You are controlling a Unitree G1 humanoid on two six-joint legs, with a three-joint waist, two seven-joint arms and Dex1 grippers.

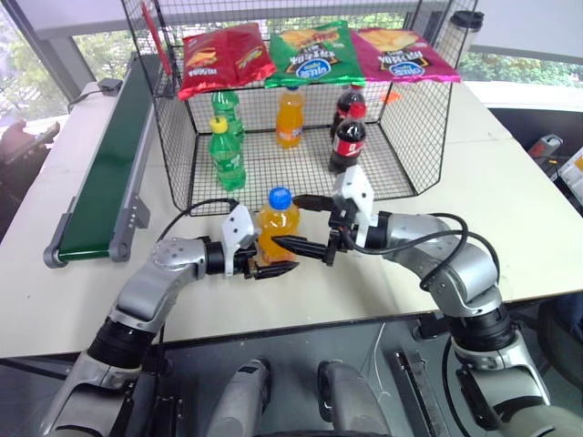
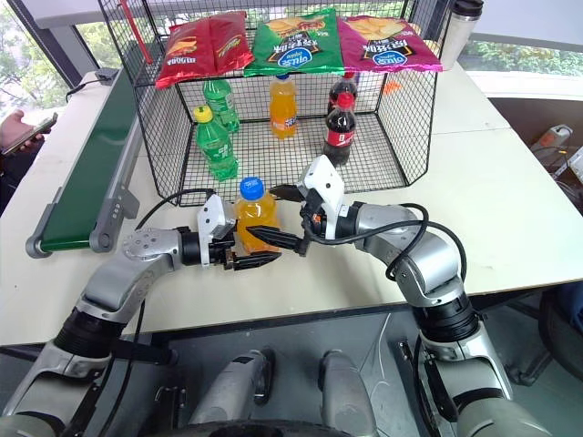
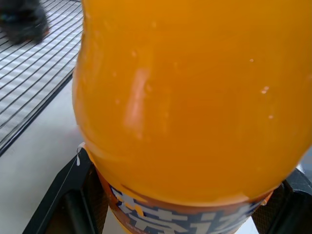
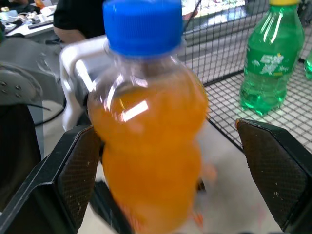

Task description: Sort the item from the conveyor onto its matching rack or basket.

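My left gripper (image 1: 270, 264) clamped on the lower body of the blue-capped orange soda bottle (image 1: 277, 228), bottle upright at centre frame just in front of the black wire cage (image 1: 301, 155), my right gripper (image 1: 310, 238) spread wide around it, holding nothing, green conveyor (image 1: 107, 173) at left.

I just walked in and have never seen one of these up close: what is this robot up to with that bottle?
It is sorting drinks. Its left gripper is shut on a small orange soda bottle with a blue cap, holding it upright over the table in front of the black wire basket. The right gripper is open, its fingers on either side of the bottle, as if for a handover. Inside the basket stand green, orange and cola bottles. The green conveyor lies to the left.
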